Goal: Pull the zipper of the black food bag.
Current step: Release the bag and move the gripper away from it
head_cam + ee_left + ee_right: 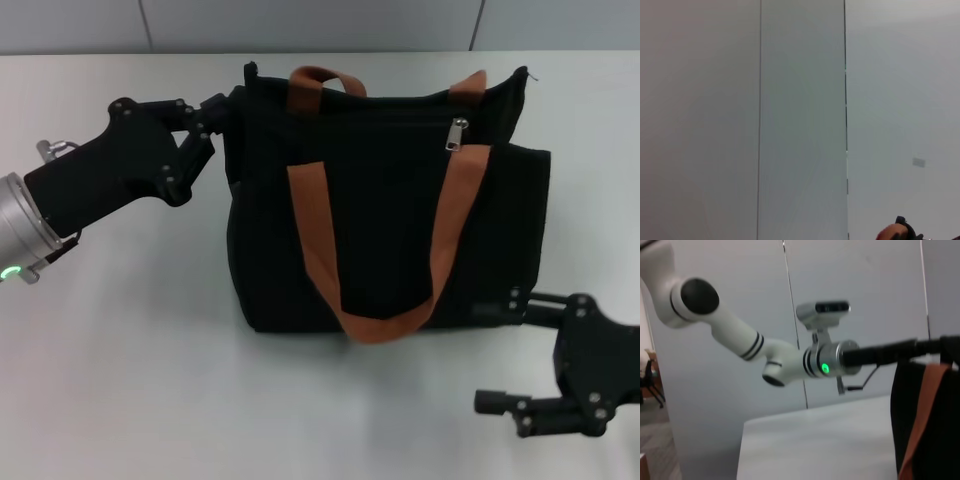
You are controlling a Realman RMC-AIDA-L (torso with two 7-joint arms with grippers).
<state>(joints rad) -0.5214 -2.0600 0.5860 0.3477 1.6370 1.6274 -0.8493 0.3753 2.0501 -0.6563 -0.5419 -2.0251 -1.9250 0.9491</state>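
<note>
While the zipper [458, 135] hangs as a small silver tab on the black zip line below the top edge of the black food bag [385, 215], toward the bag's right end, we see nothing touching it. It sits just beside the upper end of the right-hand leg of the near orange-brown strap [372, 250], which loops down the bag's front face; a second strap [320, 82] arches over the top edge behind it. The bag lies near the far edge of the white counter [150, 380], roughly midway between its left and right sides.

Our left gripper [222, 112] is at the bag's upper left corner, its fingers [210, 105] closed on the fabric there, the arm reaching in from the counter's left side. From the right wrist view we see that arm [740, 335] stretched to the bag [912, 405] with a green light on its wrist.

Our right gripper [508, 355] lies near the counter's near right corner, just beside the bag's lower right corner, spread wide, one finger [540, 303] near the bag's base and the other [505, 402] well apart from it, holding nothing.

The left wrist view shows mostly wall panels [800, 120].
</note>
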